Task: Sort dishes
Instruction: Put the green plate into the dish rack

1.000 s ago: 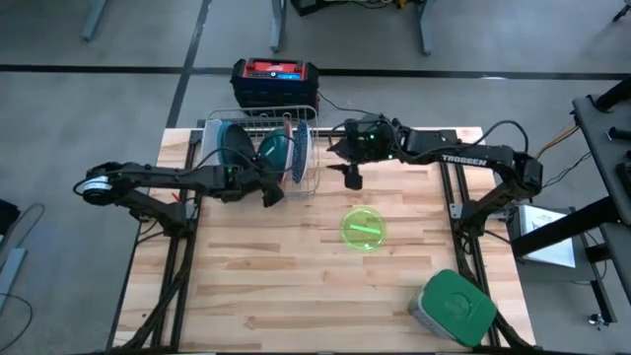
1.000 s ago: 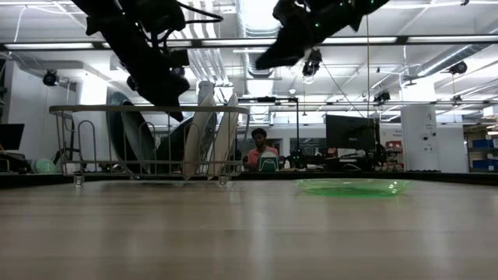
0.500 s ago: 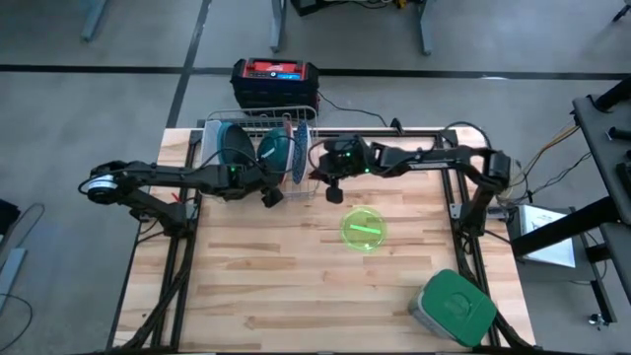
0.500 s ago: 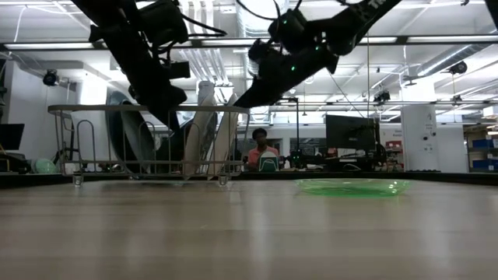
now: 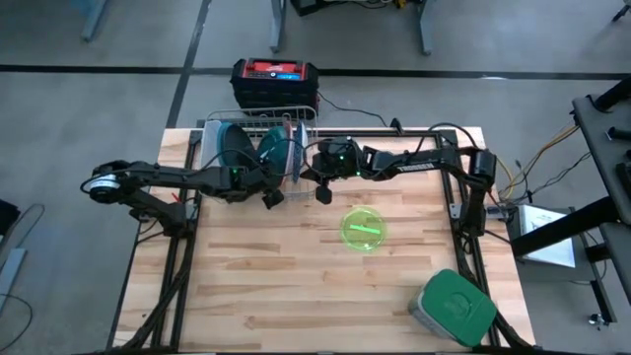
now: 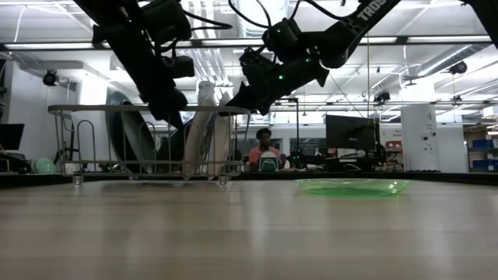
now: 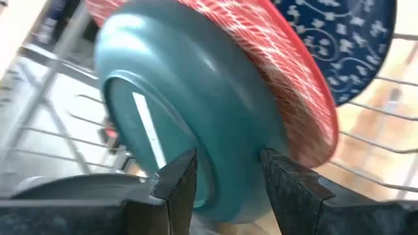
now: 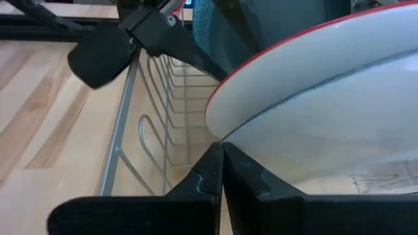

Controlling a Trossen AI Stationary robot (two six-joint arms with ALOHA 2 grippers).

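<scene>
A wire rack (image 5: 258, 148) at the table's far side holds several dishes on edge: a dark one, a teal bowl (image 7: 196, 111), a red patterned plate (image 7: 287, 85) and a blue patterned plate (image 7: 353, 46). My left gripper (image 7: 228, 163) reaches in from the left and is part open at the teal bowl. My right gripper (image 8: 221, 153) comes from the right, shut, with its tips at the lower rim of a white plate underside with a blue edge (image 8: 313, 85). A lime green plate (image 5: 363, 229) lies flat on the table. My left gripper has the teal bowl's lower rim (image 7: 228, 199) between its two fingers, one finger (image 7: 179, 179) on the foot side and the other (image 7: 284, 183) on the inner side. It comes slanting down from the table's left. The bowl stands on edge in the rack. My right gripper's shut fingertips (image 8: 212, 160) meet the rim of the white plate (image 8: 225, 134) from the right, slanting down. Nothing shows between the fingers. I cannot tell whether they touch the plate.
A grey container with a green lid (image 5: 454, 308) sits at the near right corner. A red and black box (image 5: 275, 79) stands beyond the far edge. Bare wood lies near and left of the lime plate. A person (image 6: 263, 152) sits in the room behind.
My right gripper has come down and moved toward the table's left, from above the table beside the rack to the plates at the rack's right end. The dishes and the lime plate have stayed where they were.
</scene>
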